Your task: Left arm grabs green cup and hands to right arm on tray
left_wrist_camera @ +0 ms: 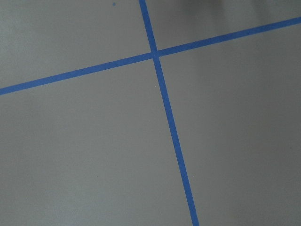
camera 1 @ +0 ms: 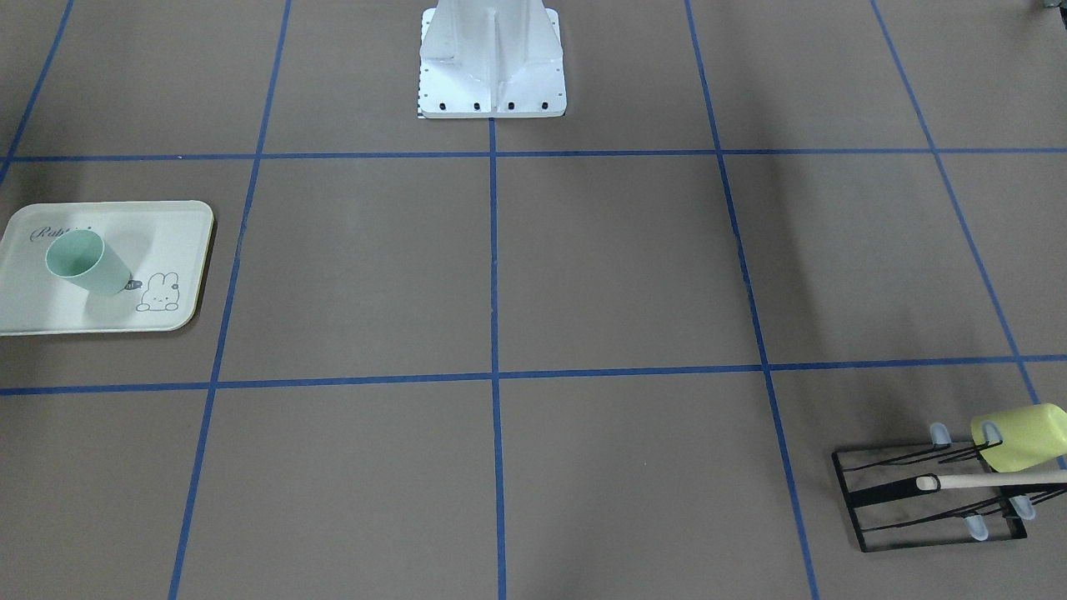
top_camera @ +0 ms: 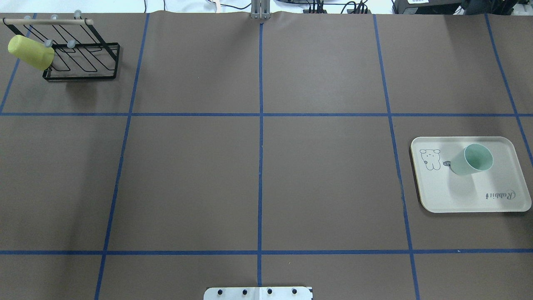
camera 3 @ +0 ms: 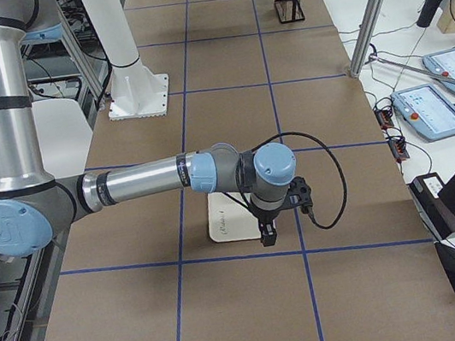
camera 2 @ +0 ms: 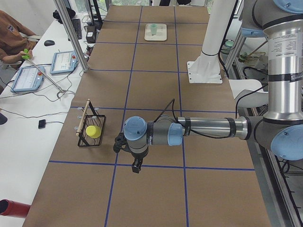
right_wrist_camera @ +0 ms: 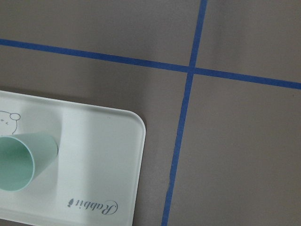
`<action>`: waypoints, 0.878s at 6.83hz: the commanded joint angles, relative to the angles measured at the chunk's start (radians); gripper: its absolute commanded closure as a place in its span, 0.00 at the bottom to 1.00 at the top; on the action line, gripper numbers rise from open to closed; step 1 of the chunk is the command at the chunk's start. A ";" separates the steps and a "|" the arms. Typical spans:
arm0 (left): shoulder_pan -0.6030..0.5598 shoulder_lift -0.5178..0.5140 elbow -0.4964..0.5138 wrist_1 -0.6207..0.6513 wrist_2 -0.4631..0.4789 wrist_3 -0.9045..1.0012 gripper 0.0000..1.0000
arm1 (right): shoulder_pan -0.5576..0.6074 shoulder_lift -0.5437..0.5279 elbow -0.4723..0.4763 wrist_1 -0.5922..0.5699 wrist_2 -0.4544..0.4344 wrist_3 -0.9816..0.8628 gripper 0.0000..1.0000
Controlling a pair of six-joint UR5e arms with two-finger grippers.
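The green cup stands mouth up on the cream tray, beside the bunny drawing. It also shows in the front view and the right wrist view. Both grippers show only in the side views. My left gripper points down over bare table, a little way from the rack. My right gripper hangs above the table by the tray's edge, apart from the cup. I cannot tell whether either is open or shut. Neither holds anything that I can see.
A yellow-green cup hangs on a black wire rack at the far left corner. The robot's white base stands at the table's middle edge. Blue tape lines divide the brown table. An operator's bench with tablets lies beyond the table.
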 commanded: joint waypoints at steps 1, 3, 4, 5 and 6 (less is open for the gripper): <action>0.000 -0.003 -0.001 0.000 0.009 -0.008 0.00 | 0.000 -0.001 -0.003 0.003 -0.005 0.022 0.00; 0.000 -0.007 -0.003 0.000 0.038 -0.008 0.00 | 0.000 -0.001 -0.003 0.003 -0.005 0.022 0.00; 0.000 -0.007 -0.003 0.000 0.038 -0.009 0.00 | 0.000 -0.001 -0.003 0.003 -0.005 0.022 0.00; 0.000 -0.009 -0.003 0.002 0.038 -0.011 0.00 | 0.000 -0.001 -0.002 0.003 -0.005 0.022 0.00; 0.000 -0.010 -0.004 0.002 0.038 -0.032 0.00 | 0.000 -0.001 -0.005 0.003 -0.005 0.022 0.00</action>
